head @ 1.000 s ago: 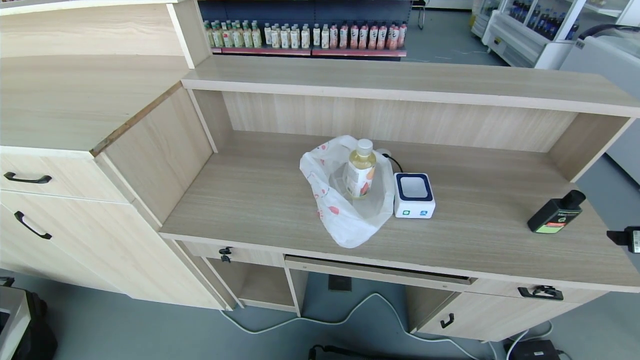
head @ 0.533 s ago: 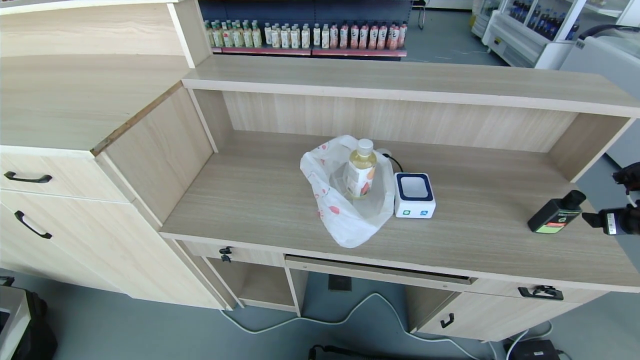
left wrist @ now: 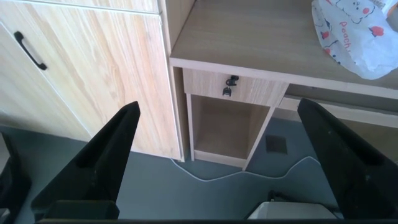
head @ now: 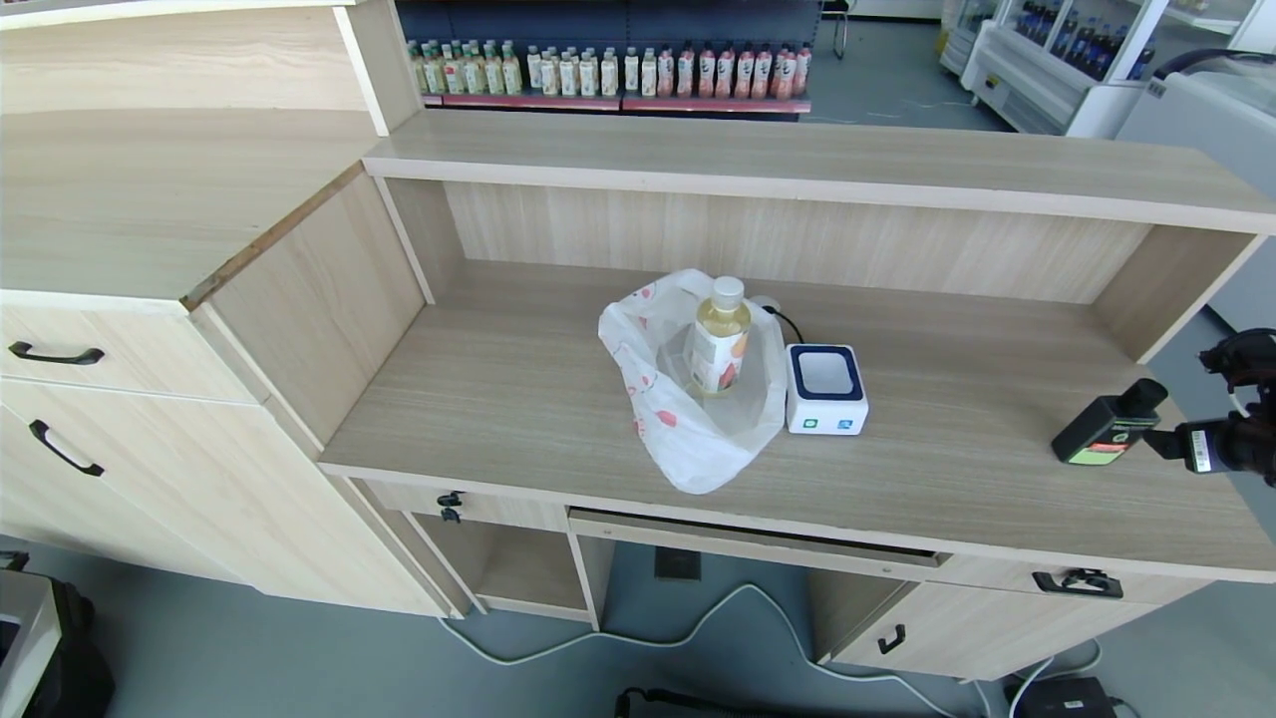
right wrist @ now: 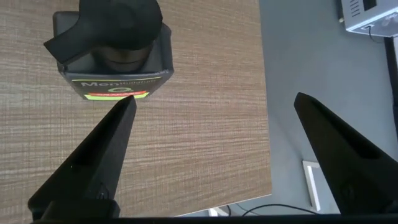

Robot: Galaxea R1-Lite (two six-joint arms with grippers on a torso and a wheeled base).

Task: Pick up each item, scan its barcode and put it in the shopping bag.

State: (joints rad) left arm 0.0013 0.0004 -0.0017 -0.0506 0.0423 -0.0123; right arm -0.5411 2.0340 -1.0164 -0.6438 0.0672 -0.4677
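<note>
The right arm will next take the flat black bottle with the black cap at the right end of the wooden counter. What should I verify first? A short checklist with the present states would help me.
1. Right gripper open: ok, fingers wide apart.
2. Flat black plastic bottle with black cap centred between them: not ok, it lies ahead of one fingertip.
3. Bottle's barcode side known: cannot tell.
4. White box scanner window free: ok.
5. White plastic shopping bag mouth open: ok, a yellow drink bottle stands inside.

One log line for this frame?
right hand open near black bottle | left hand open over floor | drink bottle in shopping bag | scanner beside bag
</note>
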